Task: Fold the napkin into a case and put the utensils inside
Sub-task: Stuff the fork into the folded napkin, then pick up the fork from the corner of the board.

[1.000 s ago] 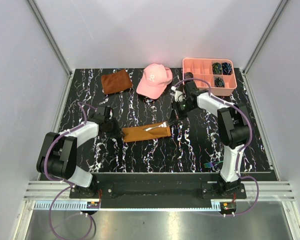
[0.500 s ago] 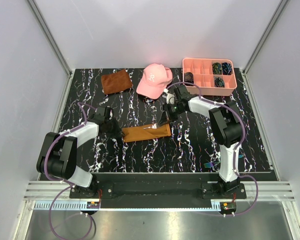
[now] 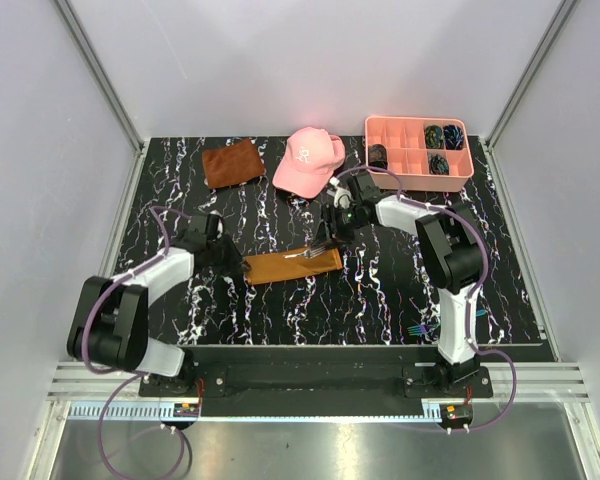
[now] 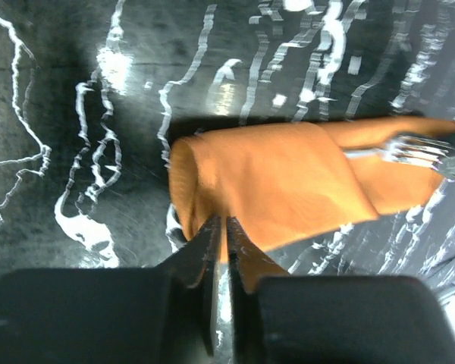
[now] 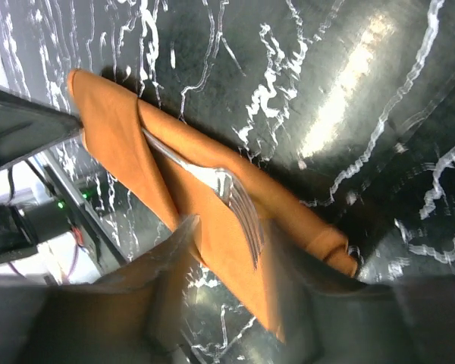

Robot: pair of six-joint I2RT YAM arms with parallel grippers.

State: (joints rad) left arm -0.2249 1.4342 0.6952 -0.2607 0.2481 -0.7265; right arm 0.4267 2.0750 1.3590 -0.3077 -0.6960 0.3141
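The folded orange case lies mid-way across the table. The left gripper is clenched on the cloth at its left end. The right gripper hangs released over its right end, astride the fork tucked in the fold. At the far right corner, a pink tray holds dark items in several compartments. The pink cap bears a white "R".

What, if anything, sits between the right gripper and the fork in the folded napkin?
Nothing visible does. The right gripper hangs open just over the fork, with a finger on either side of its bare tines. Only the fork's handle is covered, tucked under the fold of the napkin.
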